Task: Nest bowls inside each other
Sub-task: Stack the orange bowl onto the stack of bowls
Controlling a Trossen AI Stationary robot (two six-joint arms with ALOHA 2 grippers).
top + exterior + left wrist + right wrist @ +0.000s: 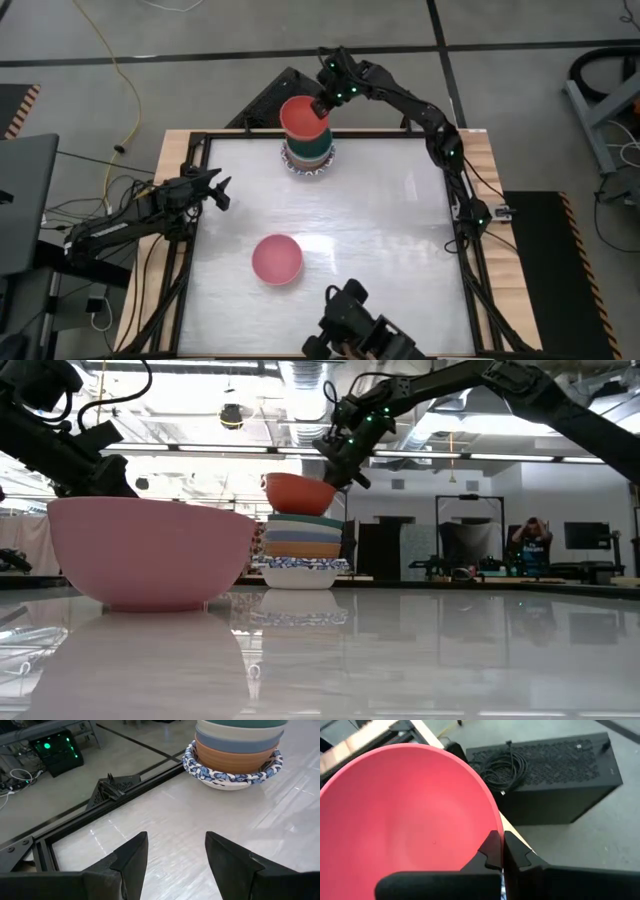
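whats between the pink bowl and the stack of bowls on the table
Nothing: in the high view the table is bare between the pink bowl and the stack of bowls. The red bowl hangs above the stack in the right gripper.

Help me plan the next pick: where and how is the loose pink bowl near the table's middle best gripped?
Grip the round pink bowl by its rim, coming from above with one finger inside and one outside. It sits upright and open-mouthed, apart from the stack of nested bowls, and its wall looks thin enough to pinch. The open left gripper is free; the right gripper holds the red bowl.
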